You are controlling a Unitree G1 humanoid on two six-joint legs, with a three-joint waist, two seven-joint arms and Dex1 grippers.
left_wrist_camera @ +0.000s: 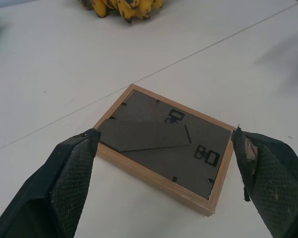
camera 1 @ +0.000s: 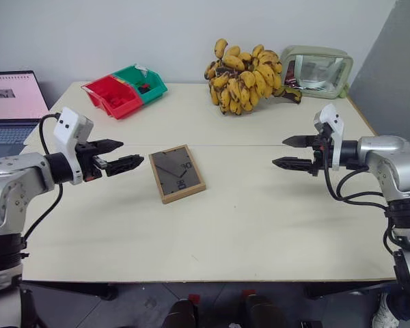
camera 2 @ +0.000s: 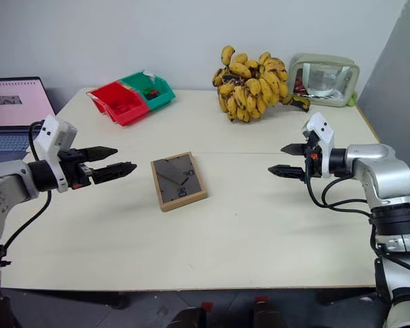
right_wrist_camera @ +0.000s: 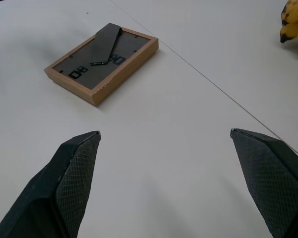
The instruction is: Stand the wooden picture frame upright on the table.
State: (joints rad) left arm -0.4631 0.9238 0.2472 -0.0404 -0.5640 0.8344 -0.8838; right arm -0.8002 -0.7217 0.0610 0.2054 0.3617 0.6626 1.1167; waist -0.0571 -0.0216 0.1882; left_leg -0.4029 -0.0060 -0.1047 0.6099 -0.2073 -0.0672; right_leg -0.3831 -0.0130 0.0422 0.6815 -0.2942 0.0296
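Observation:
The wooden picture frame (camera 1: 177, 173) lies flat on the cream table (camera 1: 260, 225), dark back up, its fold-out stand folded against the back (left_wrist_camera: 144, 135). It rests just in front of the seam line, a little left of centre. My left gripper (camera 1: 126, 156) hovers open to the frame's left, pointing at it, a short gap away. My right gripper (camera 1: 289, 152) hovers open well to the frame's right, aimed toward it across bare tabletop. Neither holds anything. In the right wrist view the frame (right_wrist_camera: 102, 62) lies far beyond the open fingers (right_wrist_camera: 74, 173).
A big bunch of bananas (camera 1: 244, 76) sits at the back centre. A pale green clear-windowed pouch (camera 1: 318, 70) stands behind it to the right. Red and green bins (camera 1: 124, 90) sit at the back left. A laptop (camera 1: 10, 102) is off the table's left side.

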